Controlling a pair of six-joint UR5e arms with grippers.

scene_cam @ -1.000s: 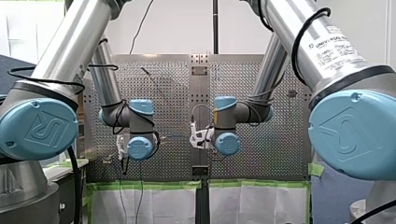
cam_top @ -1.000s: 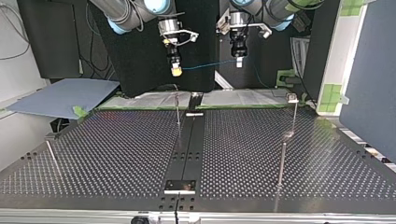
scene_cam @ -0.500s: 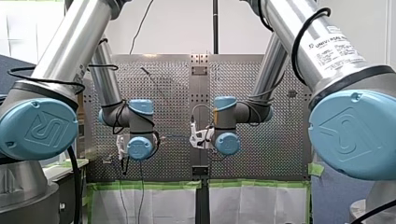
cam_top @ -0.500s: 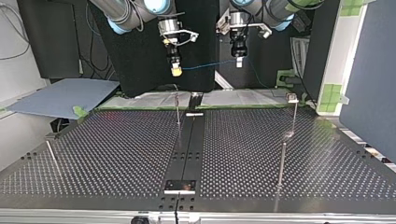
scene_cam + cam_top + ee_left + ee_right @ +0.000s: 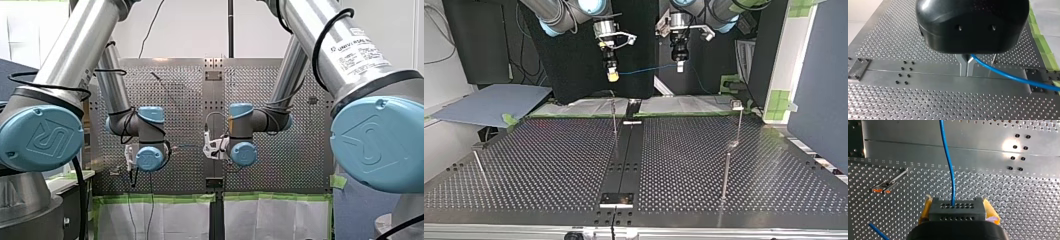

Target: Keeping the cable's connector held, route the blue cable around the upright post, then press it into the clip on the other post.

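Both grippers hang high above the perforated table (image 5: pixel 549 160). My right gripper (image 5: pixel 612 76), with yellow pads, is shut on the black connector (image 5: pixel 956 211). The blue cable (image 5: pixel 949 165) leaves the connector and runs ahead of it. Across the gap, my left gripper (image 5: pixel 679 66) is shut, its metal fingers (image 5: pixel 963 67) pinching the blue cable (image 5: pixel 1008 76), which trails off to one side. Between the two grippers the cable (image 5: pixel 649 69) spans nearly level. A thin upright post (image 5: pixel 614 117) stands below my right gripper. A post with a clip on top (image 5: pixel 737 106) stands at the top view's right.
Two more thin posts rise from the table, one (image 5: pixel 725 172) near the top view's right and one (image 5: pixel 480 167) at its left. A smooth centre plate (image 5: pixel 624 160) with bolts runs down the table. Under my right gripper stands a post with orange marks (image 5: pixel 885 187).
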